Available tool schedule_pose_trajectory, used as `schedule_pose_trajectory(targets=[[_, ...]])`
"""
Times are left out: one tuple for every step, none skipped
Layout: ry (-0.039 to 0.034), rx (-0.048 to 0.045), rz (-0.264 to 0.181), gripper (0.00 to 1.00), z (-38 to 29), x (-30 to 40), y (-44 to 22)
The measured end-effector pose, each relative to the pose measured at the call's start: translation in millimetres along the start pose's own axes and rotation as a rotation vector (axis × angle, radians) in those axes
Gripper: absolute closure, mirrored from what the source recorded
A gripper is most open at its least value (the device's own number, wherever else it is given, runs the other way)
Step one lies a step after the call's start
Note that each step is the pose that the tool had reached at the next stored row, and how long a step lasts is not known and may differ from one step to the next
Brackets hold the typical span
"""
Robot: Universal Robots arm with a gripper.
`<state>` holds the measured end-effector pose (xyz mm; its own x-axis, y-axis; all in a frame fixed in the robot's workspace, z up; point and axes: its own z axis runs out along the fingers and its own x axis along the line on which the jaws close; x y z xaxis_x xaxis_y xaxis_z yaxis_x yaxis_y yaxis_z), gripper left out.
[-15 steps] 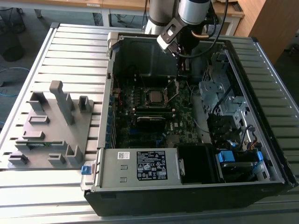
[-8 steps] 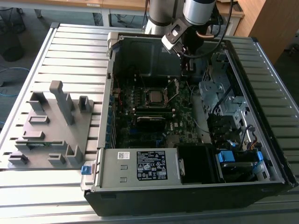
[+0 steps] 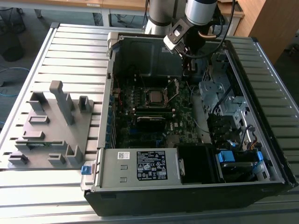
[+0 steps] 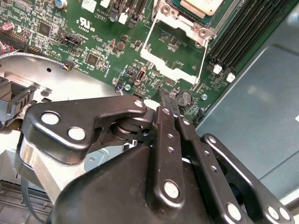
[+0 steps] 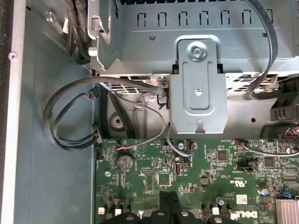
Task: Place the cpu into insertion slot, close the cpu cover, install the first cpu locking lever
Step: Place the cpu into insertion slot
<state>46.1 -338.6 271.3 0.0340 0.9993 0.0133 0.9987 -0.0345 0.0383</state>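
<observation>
The arm (image 3: 200, 10) reaches down into the computer case (image 3: 196, 198), its gripper (image 4: 164, 99) pinched closed and empty above the board (image 5: 210, 182). The chip (image 3: 153, 96) lies in the socket (image 4: 184, 23) nearby, with the cover (image 4: 170, 71) flipped open.

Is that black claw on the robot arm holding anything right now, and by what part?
Nothing: the black gripper is shut, finger against finger, with nothing between, above the green motherboard.

The black jointed end effector (image 4: 169, 105), its fingers pressed together around nothing, hangs over the green motherboard (image 4: 93, 42), near a round silver coin battery (image 4: 183, 98). Beyond it, the thin silvery metal cpu cover (image 4: 166, 67) is swung open from the silver-rimmed square insertion slot (image 4: 184, 21).
</observation>
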Motion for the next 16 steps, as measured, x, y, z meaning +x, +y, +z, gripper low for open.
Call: schedule_pose_trajectory(targets=[[0.0000, 0.0000, 0.000, 0.90, 0.0, 0.0, 0.0], [-0.0002, 0.0000, 0.000, 0.90, 0.1, 0.0, 0.0], [0.0001, 0.0000, 0.000, 0.90, 0.4, 0.0, 0.1], [0.0003, -0.0001, 0.000, 0.90, 0.9, 0.0, 0.2], [0.0000, 0.0001, 0.000, 0.90, 0.9, 0.0, 0.2], [-0.0001, 0.0001, 0.000, 0.90, 0.9, 0.0, 0.2], [-0.0001, 0.0001, 0.000, 0.90, 2.3, 0.0, 0.2], [0.0000, 0.0001, 0.000, 0.90, 4.0, 0.0, 0.1], [-0.0001, 0.0001, 0.000, 0.90, 4.0, -0.1, 0.1], [0.0000, 0.0001, 0.000, 0.90, 4.2, 0.0, 0.1], [0.0001, 0.0000, 0.000, 0.90, 4.4, 0.0, 0.1], [0.0003, 0.0000, 0.000, 0.90, 4.7, 0.0, 0.1], [0.0003, 0.0000, 0.000, 0.90, 5.1, 0.0, 0.2], [0.0000, 0.0000, 0.000, 0.90, 5.7, -0.1, 0.2], [-0.0003, 0.0001, 0.000, 0.90, 6.6, -0.1, 0.3], [-0.0010, 0.0000, 0.000, 0.90, 7.5, -0.1, 0.3]])
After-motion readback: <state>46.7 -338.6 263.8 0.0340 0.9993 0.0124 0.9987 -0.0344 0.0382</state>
